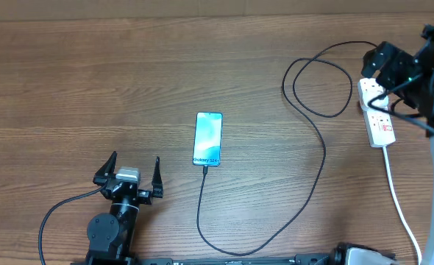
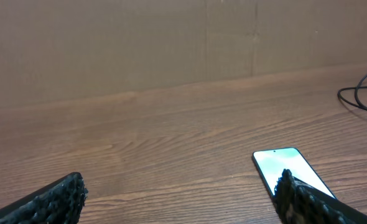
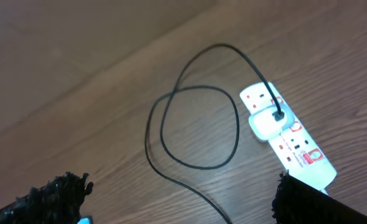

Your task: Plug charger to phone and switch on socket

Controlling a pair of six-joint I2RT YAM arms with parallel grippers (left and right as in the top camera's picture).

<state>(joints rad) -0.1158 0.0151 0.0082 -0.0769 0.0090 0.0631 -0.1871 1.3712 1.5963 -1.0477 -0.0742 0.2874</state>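
Observation:
The phone (image 1: 208, 138) lies face up at the table's middle with a lit blue-teal screen. It also shows in the left wrist view (image 2: 287, 169). The charger's thin black cable (image 1: 321, 158) runs from the phone's bottom edge, loops forward and right, then coils back to the socket (image 1: 381, 125). In the right wrist view the cable (image 3: 171, 118) ends at a white adapter (image 3: 265, 123) seated in the socket (image 3: 298, 148). My right gripper (image 1: 385, 77) hovers over the socket's far end, open and empty (image 3: 180, 199). My left gripper (image 1: 132, 175) is open and empty, left of the phone (image 2: 180, 202).
The socket's white cord (image 1: 401, 206) runs toward the front right edge. A black robot cable (image 1: 55, 213) trails from the left gripper's wrist. A brown wall (image 2: 171, 43) stands behind the table.

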